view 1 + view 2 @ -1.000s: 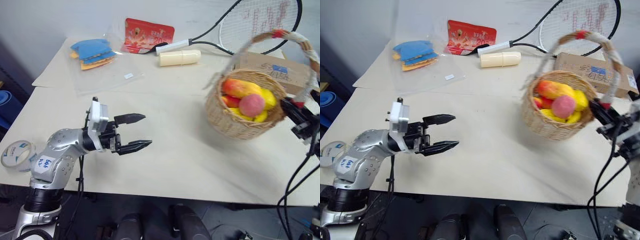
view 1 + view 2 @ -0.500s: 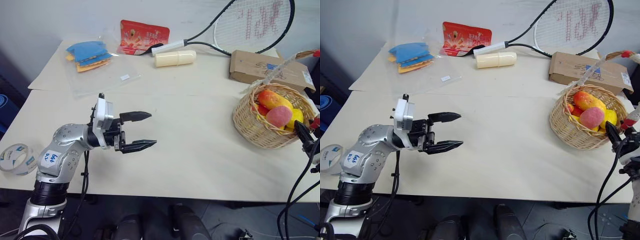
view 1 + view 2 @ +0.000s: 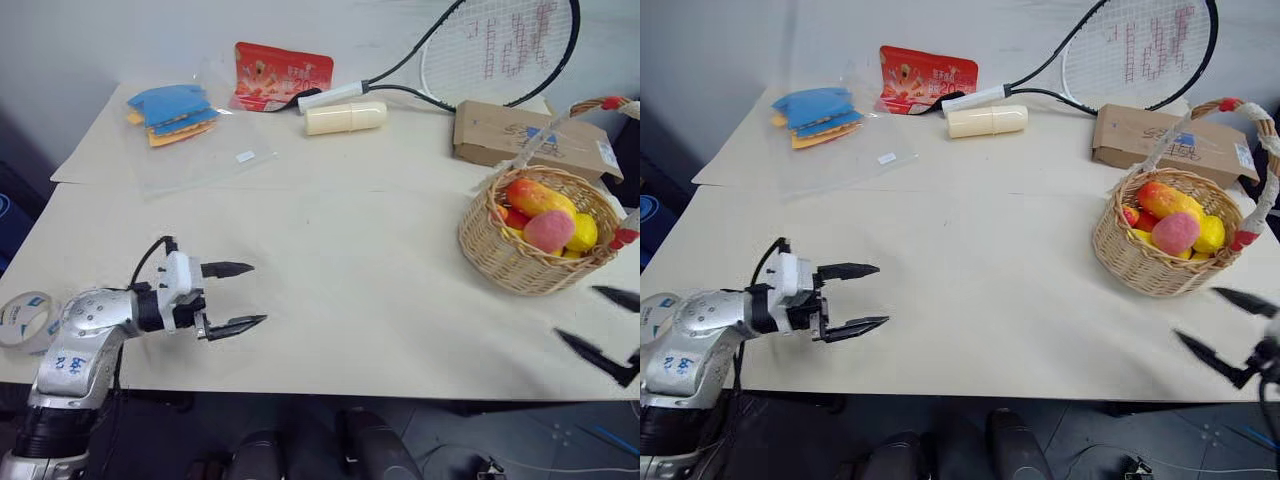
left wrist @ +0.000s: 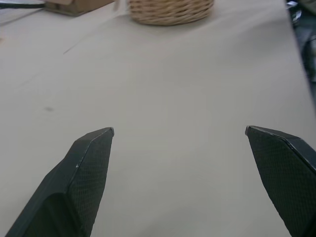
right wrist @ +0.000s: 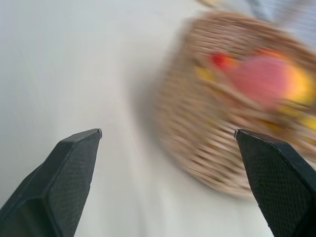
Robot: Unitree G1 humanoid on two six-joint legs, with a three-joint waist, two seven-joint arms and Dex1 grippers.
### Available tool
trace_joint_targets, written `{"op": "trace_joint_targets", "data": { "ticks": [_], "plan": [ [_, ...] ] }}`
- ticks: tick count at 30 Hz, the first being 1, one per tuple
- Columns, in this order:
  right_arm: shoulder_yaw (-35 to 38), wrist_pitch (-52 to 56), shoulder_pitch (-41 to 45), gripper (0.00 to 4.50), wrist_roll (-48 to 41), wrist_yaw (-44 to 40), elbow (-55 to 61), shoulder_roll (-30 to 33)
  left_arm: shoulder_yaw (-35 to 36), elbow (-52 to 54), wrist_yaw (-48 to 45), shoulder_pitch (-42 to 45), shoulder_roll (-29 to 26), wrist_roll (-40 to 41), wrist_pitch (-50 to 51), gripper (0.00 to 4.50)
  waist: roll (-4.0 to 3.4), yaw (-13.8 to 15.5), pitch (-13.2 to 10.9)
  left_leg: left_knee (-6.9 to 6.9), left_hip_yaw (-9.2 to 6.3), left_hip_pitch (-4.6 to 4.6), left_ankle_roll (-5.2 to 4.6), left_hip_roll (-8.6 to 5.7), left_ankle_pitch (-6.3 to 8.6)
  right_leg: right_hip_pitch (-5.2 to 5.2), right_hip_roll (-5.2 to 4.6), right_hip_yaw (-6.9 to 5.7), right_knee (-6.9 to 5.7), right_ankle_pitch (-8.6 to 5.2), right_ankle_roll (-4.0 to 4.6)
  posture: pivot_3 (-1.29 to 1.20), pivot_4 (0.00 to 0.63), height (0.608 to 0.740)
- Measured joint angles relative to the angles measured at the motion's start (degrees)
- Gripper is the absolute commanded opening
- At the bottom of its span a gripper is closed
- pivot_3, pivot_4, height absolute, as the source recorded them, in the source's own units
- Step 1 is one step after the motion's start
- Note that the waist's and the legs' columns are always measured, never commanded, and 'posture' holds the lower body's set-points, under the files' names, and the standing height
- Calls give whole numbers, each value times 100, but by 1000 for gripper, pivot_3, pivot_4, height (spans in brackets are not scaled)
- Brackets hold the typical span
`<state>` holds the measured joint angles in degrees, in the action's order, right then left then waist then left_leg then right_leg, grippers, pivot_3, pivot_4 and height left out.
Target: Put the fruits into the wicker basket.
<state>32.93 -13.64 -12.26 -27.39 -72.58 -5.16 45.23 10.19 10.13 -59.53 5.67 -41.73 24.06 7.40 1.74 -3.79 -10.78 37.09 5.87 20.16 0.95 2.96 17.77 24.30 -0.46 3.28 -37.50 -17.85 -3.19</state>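
We have set the wicker basket (image 3: 1167, 250) down at the table's (image 3: 970, 290) three o'clock; our right end effector (image 3: 1225, 335) has let go, fingers spread wide, left end effector (image 3: 862, 297) wide too. Fruits (image 3: 1175, 218) inside: task looks done.

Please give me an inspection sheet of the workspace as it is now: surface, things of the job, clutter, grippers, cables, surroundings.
Surface: cream table, bare in the middle.
Job's things: wicker basket at the right edge, upright, holding the fruits.
Clutter: cardboard box, racket, cream tube, red pouch, blue items in a clear bag, tape roll.
Grippers: left gripper open, empty; right gripper open, apart from the basket.
Cables: black cable at left wrist.
Surroundings: pale wall.
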Motion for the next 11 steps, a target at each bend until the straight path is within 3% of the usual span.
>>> {"op": "trace_joint_targets", "data": {
  "ticks": [6,11],
  "plan": [
    [-1984,-539,1715,4454,461,-220,-326,-1068,292,7,488,-659,149,-326,-382,4500,-2,-1,-2,10,2,0,-2,-2,4,5,-8,-3,-10,1,2,0,150,740],
    [-2708,-952,2936,4454,798,-377,-1353,-1395,298,58,704,-912,248,-432,-442,4500,-3,105,-2,8,-5,6,-5,-3,7,12,-11,-12,-7,-2,8,0,150,740]
  ]
}}
